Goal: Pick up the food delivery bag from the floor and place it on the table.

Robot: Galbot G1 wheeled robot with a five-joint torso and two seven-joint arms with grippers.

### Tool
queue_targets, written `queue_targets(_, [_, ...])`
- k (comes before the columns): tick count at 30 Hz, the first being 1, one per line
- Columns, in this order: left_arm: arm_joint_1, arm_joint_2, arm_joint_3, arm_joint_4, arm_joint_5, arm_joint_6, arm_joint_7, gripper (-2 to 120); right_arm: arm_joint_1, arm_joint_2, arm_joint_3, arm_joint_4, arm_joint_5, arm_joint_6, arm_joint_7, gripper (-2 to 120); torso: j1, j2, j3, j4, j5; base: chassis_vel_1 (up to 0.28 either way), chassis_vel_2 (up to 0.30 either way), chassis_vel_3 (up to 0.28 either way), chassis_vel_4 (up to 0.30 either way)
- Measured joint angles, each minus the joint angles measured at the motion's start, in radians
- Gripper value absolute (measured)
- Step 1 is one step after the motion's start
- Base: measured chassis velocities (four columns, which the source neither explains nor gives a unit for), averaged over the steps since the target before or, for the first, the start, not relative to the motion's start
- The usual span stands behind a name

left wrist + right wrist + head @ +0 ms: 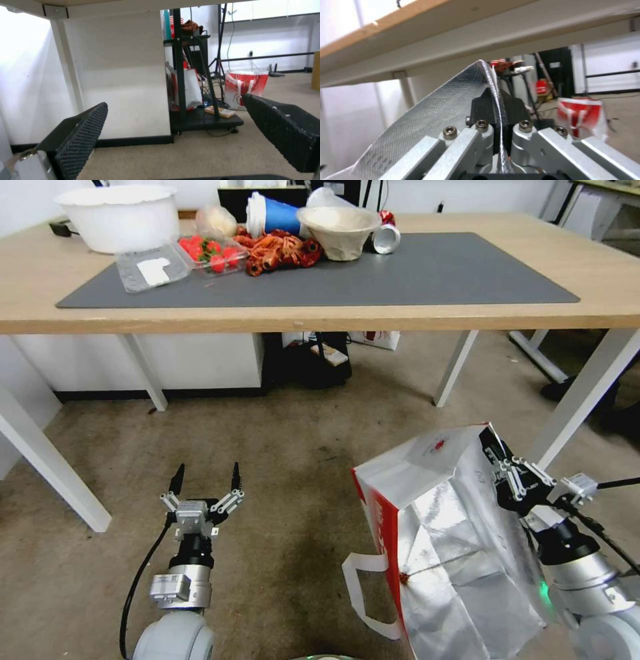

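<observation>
Half done, I'd say: right gripper (pixel 497 453) pinches the food delivery bag (pixel 447 527) by its rim; table (pixel 333 317) awaits above; left gripper (pixel 205 477) hangs wide, idle.

Head view looks down; low wrist views (near floor (pixel 206 155)) face under table (pixel 40 280).

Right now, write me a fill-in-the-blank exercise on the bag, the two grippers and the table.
1. The right gripper has its jaws shut on the ____ of the food delivery bag.
2. The left gripper hangs over the floor with its jaws ____.
3. On the table, the clutter sits on a dark grey ____.

Missing words: rim; open; mat
</observation>
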Motion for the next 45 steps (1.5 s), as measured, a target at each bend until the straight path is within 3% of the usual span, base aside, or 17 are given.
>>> queue_targets(12, [0.004,0.012,-0.016,-0.018,-0.046,0.006,0.063,100,0.022,-0.071,-0.008,0.055,0.154,-0.075,-0.07,0,0.0,0.0,0.0,0.0,0.0,0.0,0.0,0.0,0.0])
queue_targets(22, [0.006,0.019,-0.024,-0.025,-0.025,0.011,0.066,100,0.027,-0.093,0.004,0.071,0.252,-0.106,-0.164,0,0.0,0.0,0.0,0.0,-0.0002,0.0,0.0,0.0,0.0])
queue_targets(26, [0.009,0.022,-0.022,-0.03,-0.023,0.015,0.061,100,0.034,-0.104,0.025,0.067,0.336,-0.147,-0.253,0,0.0,0.0,0.0,-0.0001,-0.0001,0.0,0.0,0.0,0.0])
queue_targets(45, [0.019,0.029,-0.018,-0.045,-0.047,0.02,0.067,100,0.039,-0.105,0.036,0.06,0.446,-0.207,-0.364,0,0.0,0.002,0.002,0.0,0.0,0.0,0.0,0.0,0.0])
